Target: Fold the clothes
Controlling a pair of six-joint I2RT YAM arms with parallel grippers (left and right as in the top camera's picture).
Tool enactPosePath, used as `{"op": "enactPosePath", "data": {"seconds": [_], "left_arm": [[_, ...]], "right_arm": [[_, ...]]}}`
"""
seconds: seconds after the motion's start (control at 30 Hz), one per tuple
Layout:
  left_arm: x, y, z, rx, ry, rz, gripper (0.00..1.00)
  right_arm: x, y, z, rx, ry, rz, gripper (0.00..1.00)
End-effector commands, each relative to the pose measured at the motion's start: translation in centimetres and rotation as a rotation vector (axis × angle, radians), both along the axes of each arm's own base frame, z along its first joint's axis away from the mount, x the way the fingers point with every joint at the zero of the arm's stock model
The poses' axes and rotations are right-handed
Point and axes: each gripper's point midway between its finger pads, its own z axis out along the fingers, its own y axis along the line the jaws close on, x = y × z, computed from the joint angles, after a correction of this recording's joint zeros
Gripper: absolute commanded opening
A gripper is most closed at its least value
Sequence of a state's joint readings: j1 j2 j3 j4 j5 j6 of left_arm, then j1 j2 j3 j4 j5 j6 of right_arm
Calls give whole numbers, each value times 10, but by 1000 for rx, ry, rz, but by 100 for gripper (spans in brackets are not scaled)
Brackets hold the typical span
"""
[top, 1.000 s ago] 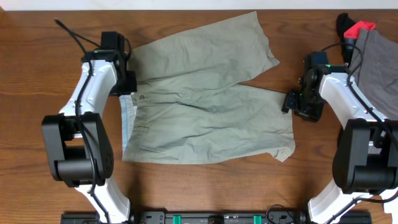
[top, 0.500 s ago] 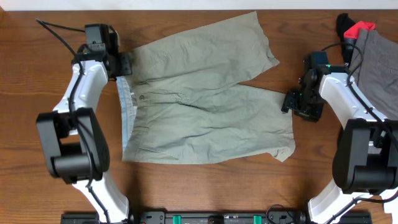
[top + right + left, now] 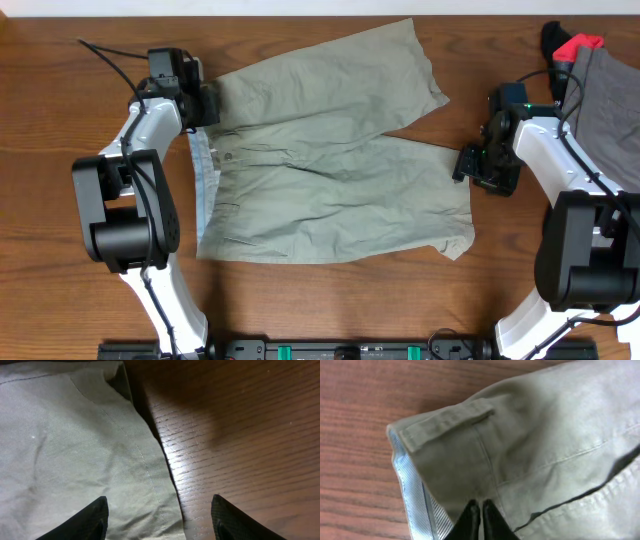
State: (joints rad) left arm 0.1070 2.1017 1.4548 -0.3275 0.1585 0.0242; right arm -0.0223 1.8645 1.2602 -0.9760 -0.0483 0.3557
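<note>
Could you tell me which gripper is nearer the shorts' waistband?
Left. The left gripper hovers closed and empty above the shorts' waistband corner; the right gripper is open at the leg hem.

shorts [image 3: 330, 150] flat mid-table [image 3: 60, 200], waistband toward the left side, both legs running right, one leg behind the other and splayed off toward the far edge. left gripper [image 3: 205, 105] hovers over the far-left waistband corner, fingertips not touching cloth (wrist cam confirms). right gripper [image 3: 470, 165] at the near leg's hem: hem edge runs between its fingers, one over cloth, the other over bare table. second garment [image 3: 610, 110] lies at the right edge, small cloth bundle [image 3: 572, 45] just behind it.
</note>
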Motion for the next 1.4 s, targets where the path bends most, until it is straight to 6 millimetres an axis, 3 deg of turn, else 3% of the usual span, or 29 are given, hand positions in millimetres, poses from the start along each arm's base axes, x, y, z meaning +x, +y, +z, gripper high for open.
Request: {"op": "enactPosePath", "data": {"seconds": [0.0, 0.13, 0.23, 0.3, 0.33, 0.37, 0.6, 0.93, 1.03, 1.2, 1.37], "left_arm": [[20, 8, 41, 11, -98, 3, 6], [32, 22, 78, 23, -181, 26, 6], [33, 34, 91, 27, -193, 47, 6], [22, 38, 84, 17, -140, 60, 14], [16, 39, 76, 10, -106, 64, 28], [13, 38, 71, 4, -89, 63, 32], [-2, 16, 25, -105, 20, 12, 34], [5, 12, -8, -135, 37, -1, 41], [7, 10, -8, -146, 29, -10, 38], [17, -1, 4, -207, -23, -54, 6], [33, 7, 46, -186, -115, -54, 6]], "right_arm": [[-1, -4, 3, -11, -4, -17, 64], [-1, -4, 3, -11, -4, -21, 64], [-1, -4, 3, -11, -5, -21, 64], [-1, -4, 3, -11, -4, -21, 64], [-1, -4, 3, -11, -4, -21, 64], [-1, -4, 3, -11, -5, -21, 64], [0, -4, 3, -11, -8, -46, 64], [-1, -3, 3, -7, -2, -53, 64], [-2, -2, 3, -6, 2, -57, 64], [-2, -1, 3, 4, 1, -64, 63], [-3, 0, 3, 8, 4, -64, 63]]}}
